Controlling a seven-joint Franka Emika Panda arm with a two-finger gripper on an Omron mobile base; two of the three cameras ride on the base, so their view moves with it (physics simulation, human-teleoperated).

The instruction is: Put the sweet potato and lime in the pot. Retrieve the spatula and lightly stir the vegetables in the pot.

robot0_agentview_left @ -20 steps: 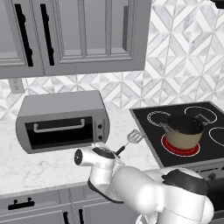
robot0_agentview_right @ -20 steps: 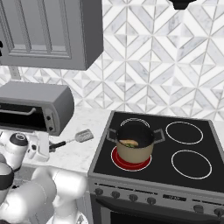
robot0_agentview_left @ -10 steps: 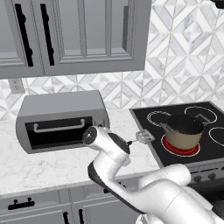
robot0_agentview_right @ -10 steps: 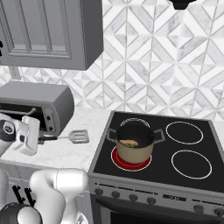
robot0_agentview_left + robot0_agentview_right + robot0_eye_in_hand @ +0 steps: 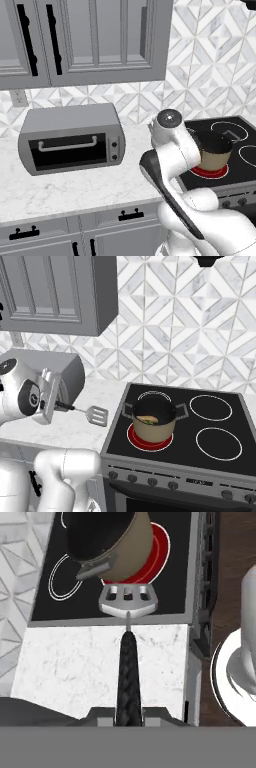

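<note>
The gripper [image 5: 128,714] pinches the black handle of the spatula [image 5: 128,619], whose slotted head is raised above the marble counter [image 5: 75,426] beside the stove [image 5: 215,448]. Beyond it, the pot [image 5: 153,417] sits on the glowing red burner [image 5: 137,439]. It holds the sweet potato [image 5: 148,419]; the lime is not discernible.

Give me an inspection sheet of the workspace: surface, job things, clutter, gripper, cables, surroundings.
Surface: marble counter beside black stove.
Job things: pot on glowing red burner; sweet potato inside, lime not made out; spatula held above the counter, head toward the pot.
Clutter: toaster oven on the counter.
Gripper: gripper shut on the spatula handle.
Cables: nothing seen.
Surroundings: grey cabinets, tiled backsplash.
</note>
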